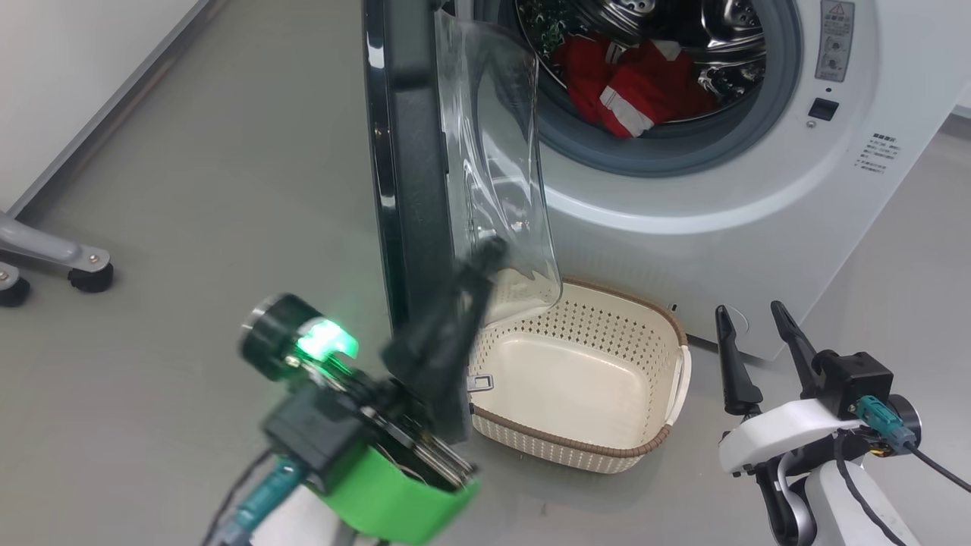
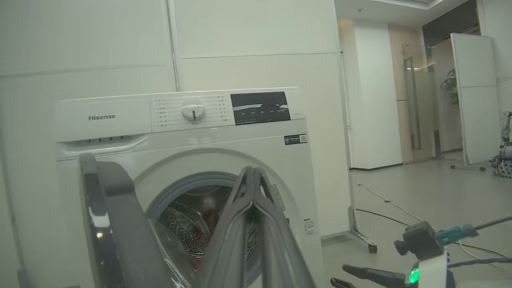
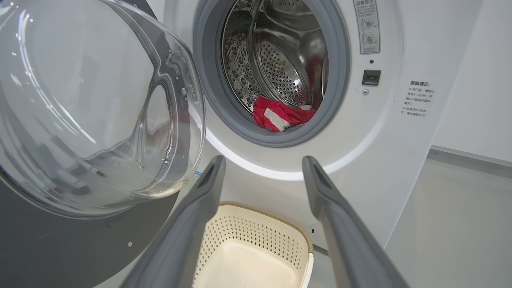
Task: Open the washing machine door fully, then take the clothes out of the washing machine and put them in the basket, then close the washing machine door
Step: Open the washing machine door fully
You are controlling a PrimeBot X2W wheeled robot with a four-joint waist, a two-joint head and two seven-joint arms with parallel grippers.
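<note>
Left wrist view alone gives the washing machine (image 2: 224, 160) top: Hisense panel, dial (image 2: 193, 112), dark display (image 2: 260, 107). Head and right wrist views give the lower front with printed labels (image 3: 417, 99). Washing machine door (image 1: 410, 189) stands open, edge-on in head view; its glass bowl (image 3: 92, 100) overlaps the left of the drum opening there. Basket (image 1: 584, 379) on the floor just before the machine, one end under the door. Clothes (image 1: 630, 83), red with white stripes, lie low in the drum behind the grey gasket (image 1: 652, 155). Left gripper (image 1: 489, 254): fingers pressed together, tips at the door's inner face beside the bowl; contact unclear. Right gripper (image 1: 749, 311): fingers spread, nothing between, right of basket. Grey caster legs (image 1: 83, 269) far left; cables (image 2: 384, 204) on the floor right of machine.
</note>
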